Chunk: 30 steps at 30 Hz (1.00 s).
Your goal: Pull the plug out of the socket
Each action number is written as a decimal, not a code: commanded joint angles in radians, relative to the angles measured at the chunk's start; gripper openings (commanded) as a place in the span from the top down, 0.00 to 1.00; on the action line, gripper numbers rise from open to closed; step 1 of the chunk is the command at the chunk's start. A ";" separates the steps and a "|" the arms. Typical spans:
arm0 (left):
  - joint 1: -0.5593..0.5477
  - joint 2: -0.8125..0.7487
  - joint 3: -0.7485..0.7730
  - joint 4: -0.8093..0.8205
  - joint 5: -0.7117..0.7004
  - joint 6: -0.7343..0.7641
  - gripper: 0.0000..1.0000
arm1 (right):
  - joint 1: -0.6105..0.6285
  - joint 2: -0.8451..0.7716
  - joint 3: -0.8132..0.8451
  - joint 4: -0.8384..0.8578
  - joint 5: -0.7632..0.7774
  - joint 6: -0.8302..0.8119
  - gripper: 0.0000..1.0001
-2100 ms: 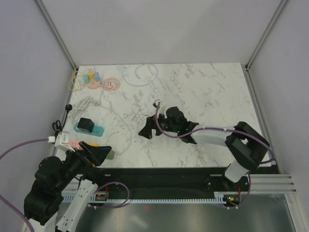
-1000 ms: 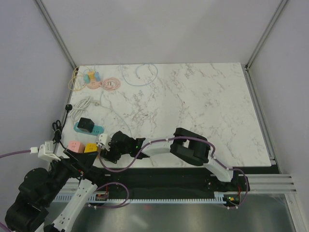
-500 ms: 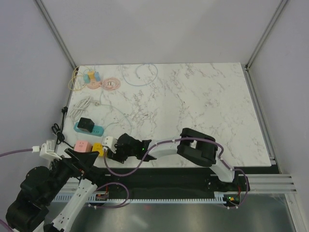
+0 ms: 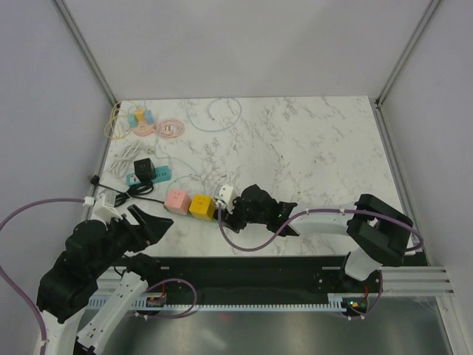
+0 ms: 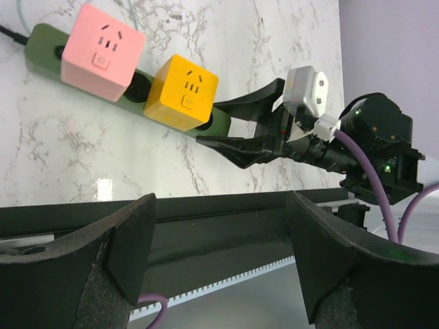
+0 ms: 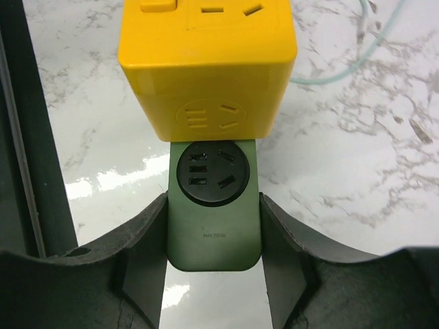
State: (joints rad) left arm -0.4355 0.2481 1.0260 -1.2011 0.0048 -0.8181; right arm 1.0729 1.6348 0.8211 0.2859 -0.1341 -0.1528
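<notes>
Right gripper point(image 6: 211, 205) is pinching the free end of the green power strip point(image 6: 212, 240), with one finger pressing each long side beside an empty socket point(image 6: 209, 175). Left gripper point(image 5: 219, 205) is hanging spread wide and empty over the table's point(image 4: 310, 148) near edge. The yellow plug point(image 6: 206, 62) is sitting in the next socket along, and a pink plug point(image 5: 103, 51) is sitting beyond it. The yellow cube is probably light, hard and slick, with its prongs gripping tightly. Two opposite flat faces look like the best hold, pulling straight out while the strip is being held down.
</notes>
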 commanded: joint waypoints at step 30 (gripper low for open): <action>-0.003 0.431 -0.310 0.541 -0.003 -0.041 0.64 | -0.142 -0.010 -0.194 0.002 -0.124 0.137 0.38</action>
State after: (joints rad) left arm -0.4355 0.6586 0.7166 -0.7506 0.0959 -0.8391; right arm 0.9588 1.6466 0.6636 0.4412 -0.2687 -0.0410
